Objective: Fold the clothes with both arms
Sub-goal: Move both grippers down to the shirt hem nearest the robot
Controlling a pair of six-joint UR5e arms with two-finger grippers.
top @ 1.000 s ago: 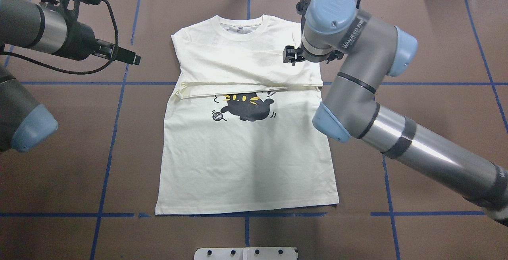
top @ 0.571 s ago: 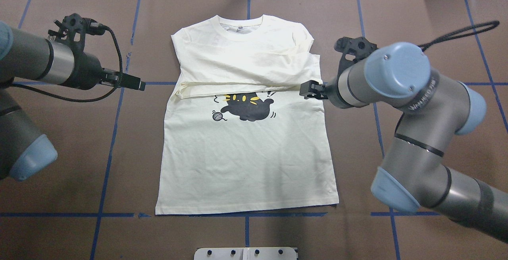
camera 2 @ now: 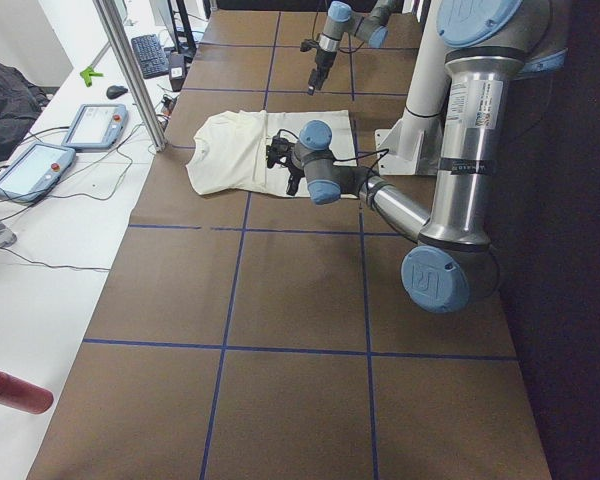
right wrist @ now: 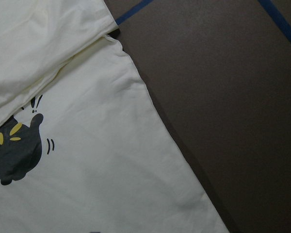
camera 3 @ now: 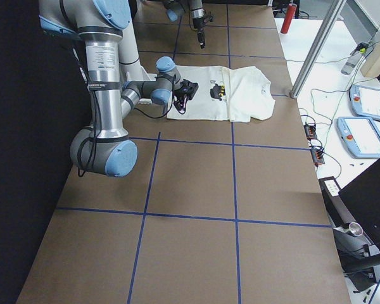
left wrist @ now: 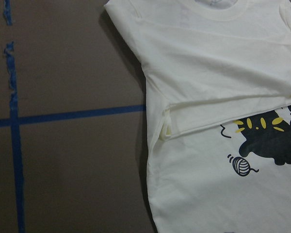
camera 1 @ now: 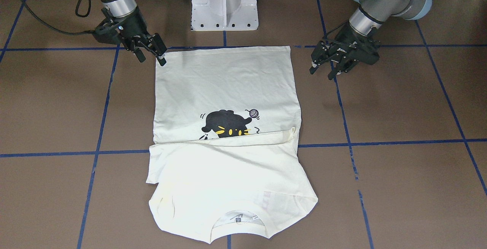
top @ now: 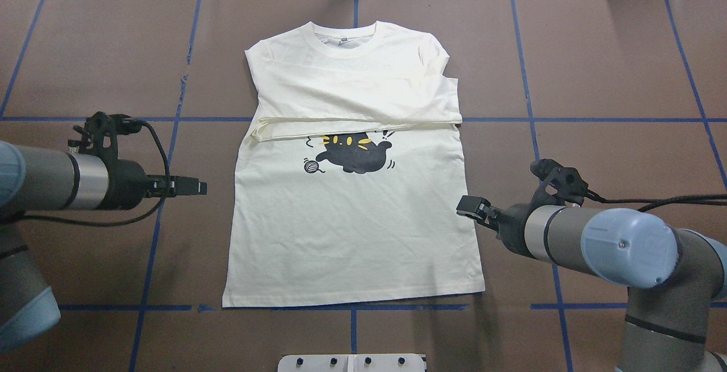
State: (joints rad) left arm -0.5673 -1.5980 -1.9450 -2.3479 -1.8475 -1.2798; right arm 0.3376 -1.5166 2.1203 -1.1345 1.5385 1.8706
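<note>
The cream-white shirt (top: 352, 235) lies flat, collar at the far side, print side up. Its sleeves are folded across the chest and cover the top of the black cat print (top: 353, 155). It also shows in the front view (camera 1: 224, 85). My left gripper (top: 196, 186) hovers open and empty beside the shirt's left edge, apart from it; it is on the right in the front view (camera 1: 321, 72). My right gripper (top: 467, 206) is open and empty just over the shirt's right edge (camera 1: 153, 59). The wrist views show the shirt and the table beside it.
The brown table (top: 613, 65) carries a grid of blue tape lines. The white pedestal base (camera 1: 224, 9) stands at the near edge behind the hem. A metal pole (camera 2: 130, 70) and tablets (camera 2: 95, 125) stand past the far edge.
Both arms have swung toward the robot's side along the shirt's edges, from sleeve level to beside the lower body. The shirt has not moved.
</note>
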